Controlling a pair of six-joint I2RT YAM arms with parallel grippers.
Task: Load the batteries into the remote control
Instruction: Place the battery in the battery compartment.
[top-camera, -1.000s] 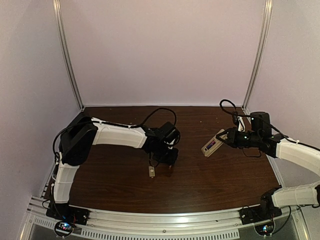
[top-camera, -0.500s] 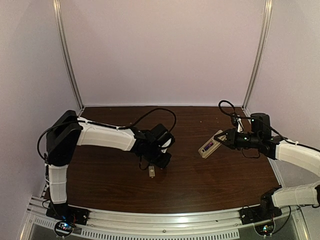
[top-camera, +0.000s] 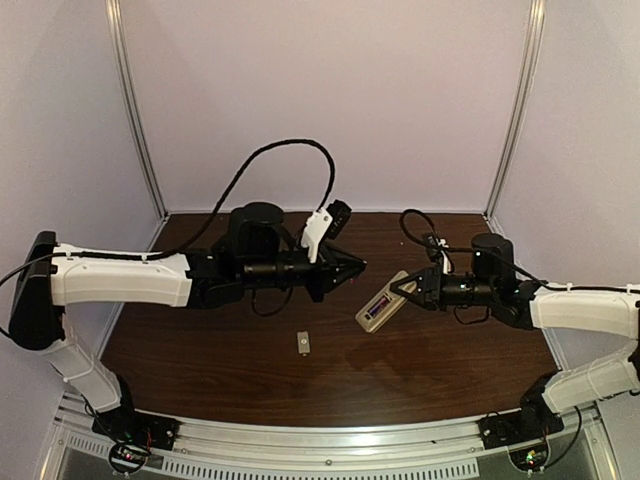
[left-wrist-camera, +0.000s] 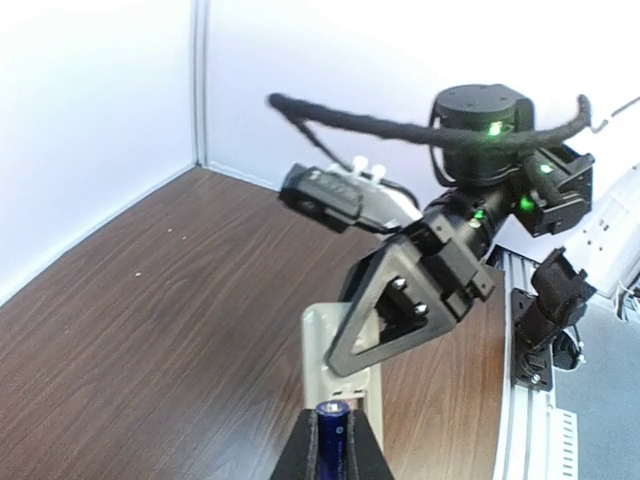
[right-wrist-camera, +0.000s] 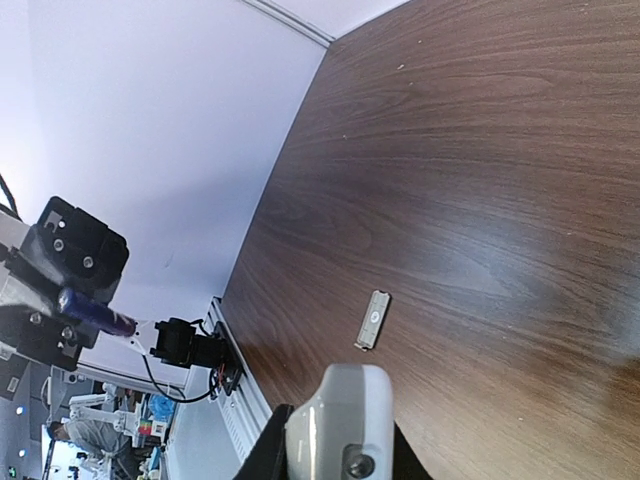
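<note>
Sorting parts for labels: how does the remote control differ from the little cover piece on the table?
The remote control is clamped in the right gripper, raised and tilted; the cover piece lies flat on the table, untouched. The remote control is clearly longer than the cover piece. Both are pale, slim rectangles.

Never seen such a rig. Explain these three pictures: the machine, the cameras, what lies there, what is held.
Two white robot arms are bolted at the near edge of a wooden table. The wide picture looks down from above and behind them; the other two come from cameras on the wrists. The left gripper is shut on a small purple-blue battery. The right gripper is shut on the remote control, held in the air. A small flat grey-white cover piece lies on the wood, nearer the bases.
</note>
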